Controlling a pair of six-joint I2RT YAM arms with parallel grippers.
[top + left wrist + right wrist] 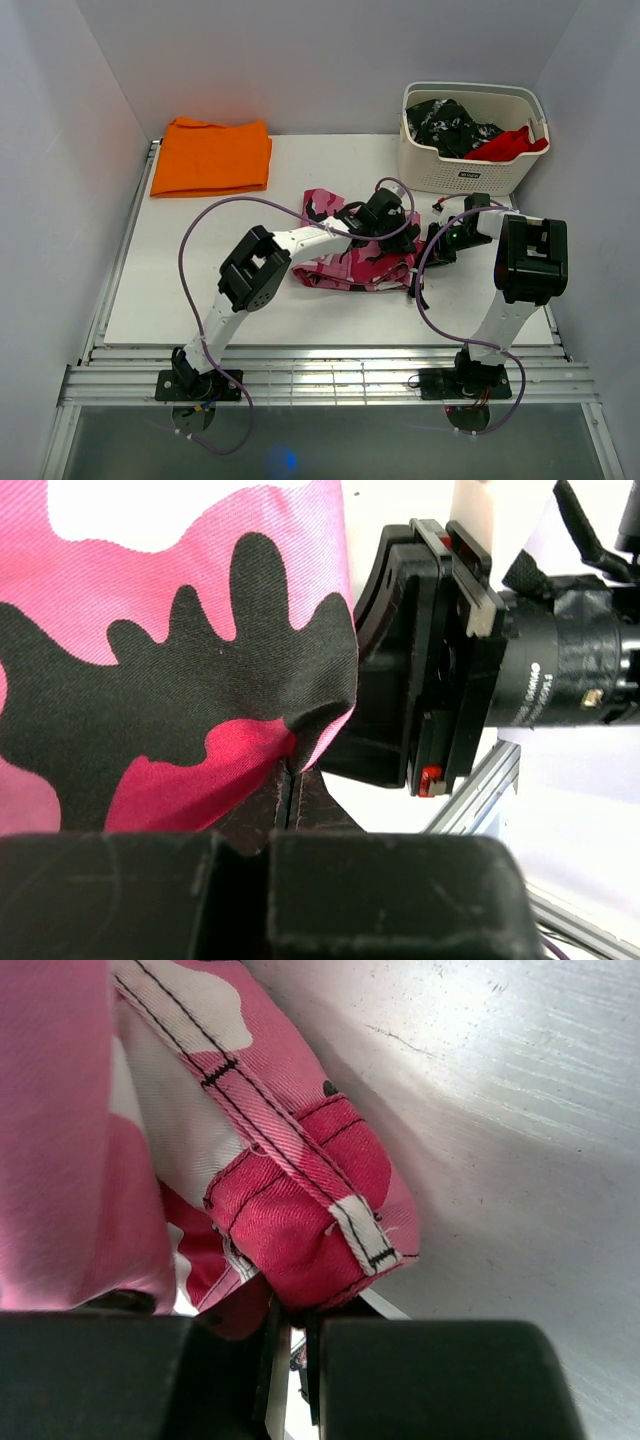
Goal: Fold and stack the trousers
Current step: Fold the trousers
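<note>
Both arms are in on the trousers (345,262), which lie bunched in a heap at the middle of the white counter (200,290), pink, white and black patches showing. The left arm reaches across from its base and comes down over the far right part of the heap. The right arm bends in from the other side, and the two wrists sit just beside each other.

From the left wrist, the left fingers (380,890) are pressed together with a fold of pink-and-black cloth pinched between the tips, no gap to see. The right gripper hangs just beyond that fold.

From the right wrist, the right fingers (440,1380) are clamped narrow on a hot-pink stitched edge, with a white belt loop (362,1235) right above the tips. Bare counter runs off to the right of it. Whether that edge is lifted clear of the surface, I can't tell.

At the far left corner lies a folded orange cloth (212,157), well apart from the action. At the far right stands a cream basket (470,172) holding a black-and-white garment (448,125) and a red cloth (508,145).
</note>
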